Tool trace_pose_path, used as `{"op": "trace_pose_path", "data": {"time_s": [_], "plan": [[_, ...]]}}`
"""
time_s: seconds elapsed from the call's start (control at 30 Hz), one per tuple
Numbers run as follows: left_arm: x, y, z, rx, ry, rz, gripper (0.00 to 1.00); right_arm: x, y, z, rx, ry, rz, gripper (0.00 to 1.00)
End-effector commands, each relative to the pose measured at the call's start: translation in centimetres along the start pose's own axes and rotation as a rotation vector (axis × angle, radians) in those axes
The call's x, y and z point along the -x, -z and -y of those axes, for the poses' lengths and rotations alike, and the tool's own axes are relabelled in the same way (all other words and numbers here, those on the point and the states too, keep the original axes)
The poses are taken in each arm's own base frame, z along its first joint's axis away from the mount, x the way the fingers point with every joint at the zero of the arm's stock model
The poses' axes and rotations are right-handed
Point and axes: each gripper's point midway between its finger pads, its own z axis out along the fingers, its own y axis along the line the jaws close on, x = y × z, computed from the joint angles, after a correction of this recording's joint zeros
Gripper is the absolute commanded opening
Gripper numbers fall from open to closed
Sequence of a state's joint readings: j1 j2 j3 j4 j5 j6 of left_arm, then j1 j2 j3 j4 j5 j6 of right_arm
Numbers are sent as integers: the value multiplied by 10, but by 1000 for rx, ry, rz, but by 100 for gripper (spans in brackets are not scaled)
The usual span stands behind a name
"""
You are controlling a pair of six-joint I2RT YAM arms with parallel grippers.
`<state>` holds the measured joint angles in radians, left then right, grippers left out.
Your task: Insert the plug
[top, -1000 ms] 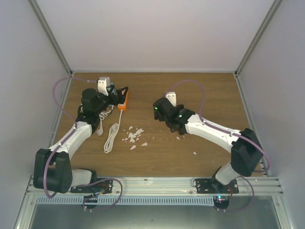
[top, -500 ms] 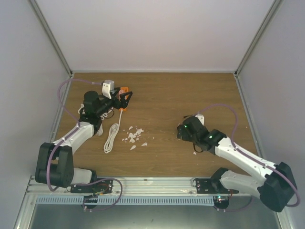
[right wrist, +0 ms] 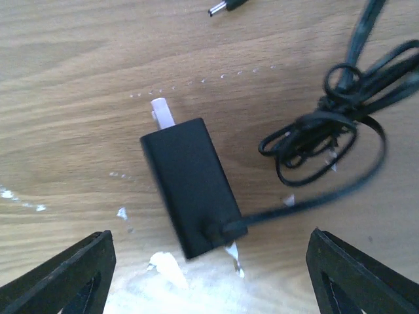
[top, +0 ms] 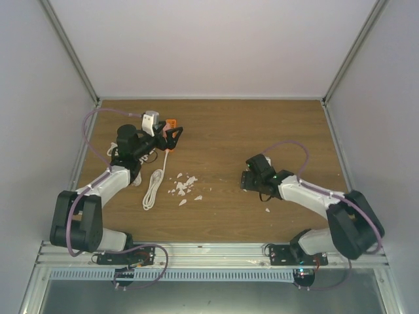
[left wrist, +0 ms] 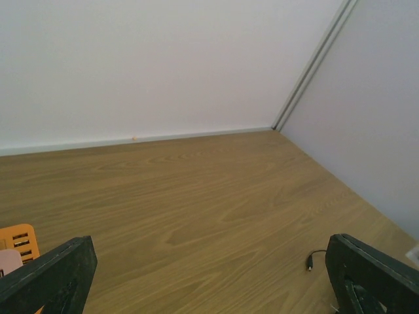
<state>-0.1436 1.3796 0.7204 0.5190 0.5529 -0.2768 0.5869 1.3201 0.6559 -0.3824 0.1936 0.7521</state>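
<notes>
The black plug adapter (right wrist: pixel 193 186) lies flat on the wooden table, its pale prongs (right wrist: pixel 161 112) pointing away, its black cord (right wrist: pixel 327 137) coiled to the right. My right gripper (right wrist: pixel 209 281) is open above it, one finger on either side, not touching it. In the top view the right gripper (top: pixel 252 178) hides the plug. The orange power strip (top: pixel 171 122) lies at the far left, with one corner in the left wrist view (left wrist: pixel 16 241). My left gripper (top: pixel 173 136) hovers over the strip, open and empty (left wrist: pixel 209 281).
A white cable (top: pixel 154 188) lies coiled left of centre. White scraps (top: pixel 183 185) are scattered mid-table and under the plug (right wrist: pixel 163 265). The cord's barrel connector (right wrist: pixel 219 8) lies beyond the plug. The enclosure walls close in on the left, back and right.
My right arm has swung from the middle of the table back to the near right and now hangs over the plug. My left gripper has shifted slightly to the near right over the power strip.
</notes>
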Motion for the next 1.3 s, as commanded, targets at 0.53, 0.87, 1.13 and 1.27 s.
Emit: {"op": "trace_pose_path", "data": {"time_s": [0.53, 0.87, 1.13, 1.27], "plan": [[6, -1, 1, -8, -46, 32, 99, 47, -43, -6, -45, 60, 40, 10], [5, -2, 4, -39, -39, 30, 99, 64, 40, -71, 415, 179, 196, 0], [1, 1, 36, -256, -51, 25, 99, 31, 98, -133, 875, 277, 45, 0], [1, 7, 51, -341, -70, 31, 99, 20, 110, -146, 1006, 288, -24, 1]]}}
